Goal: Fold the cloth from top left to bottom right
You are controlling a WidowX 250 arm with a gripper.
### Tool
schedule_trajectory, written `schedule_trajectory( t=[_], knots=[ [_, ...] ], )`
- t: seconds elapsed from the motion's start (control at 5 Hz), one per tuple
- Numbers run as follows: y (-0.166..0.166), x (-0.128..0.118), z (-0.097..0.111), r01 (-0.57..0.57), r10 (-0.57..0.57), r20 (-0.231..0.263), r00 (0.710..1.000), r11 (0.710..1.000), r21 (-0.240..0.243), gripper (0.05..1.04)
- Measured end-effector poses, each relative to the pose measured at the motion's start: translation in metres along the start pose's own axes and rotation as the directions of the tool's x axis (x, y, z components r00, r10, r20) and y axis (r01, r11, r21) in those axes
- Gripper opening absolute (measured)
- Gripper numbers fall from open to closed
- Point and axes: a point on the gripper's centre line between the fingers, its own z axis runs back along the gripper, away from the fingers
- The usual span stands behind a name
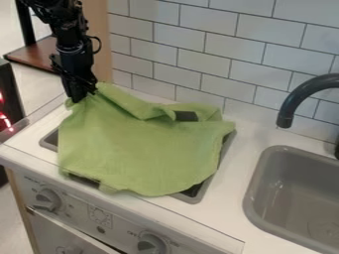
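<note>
Ctr (pixel 233 171) | arm (pixel 71 47) upper L | gripper (pixel 78 95) ptg dn at cloth (pixel 142 149) TL cnr | open/shut: can't tell

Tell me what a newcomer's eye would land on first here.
The bright green cloth, lying rumpled over a grey-rimmed stovetop in the white counter. Next, the black robot hand at the cloth's upper-left corner, then the dark curved faucet at the right edge.
</note>
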Motion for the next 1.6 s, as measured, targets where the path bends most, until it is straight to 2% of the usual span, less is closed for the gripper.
schedule_trajectory(
  t=[0.2,0.4,0.6,0.8,1.0,1.2,1.4,1.6],
  knots=[
    [-0.017,0.013,0.051,0.039,-0.035,0.098,0.995,0.998,-0.041,0.062],
    [-0.049,0.010,0.072,0.104,-0.090,0.123,0.988,0.989,-0.107,0.062],
    [-0.085,0.009,0.078,0.207,-0.191,0.119,0.974,0.968,-0.139,0.062],
    [-0.107,-0.001,0.068,0.249,-0.236,0.092,0.967,0.953,-0.171,0.062],
    [-0.141,-0.008,0.054,0.346,-0.337,0.080,0.938,0.923,-0.169,0.062],
    [-0.162,-0.015,0.044,0.395,-0.386,0.084,0.919,0.906,-0.152,0.062],
    [-0.187,-0.022,0.031,0.460,-0.452,0.086,0.888,0.876,-0.147,0.062],
    [-0.198,-0.029,0.022,0.475,-0.466,0.089,0.880,0.866,-0.158,0.062]
  ],
)
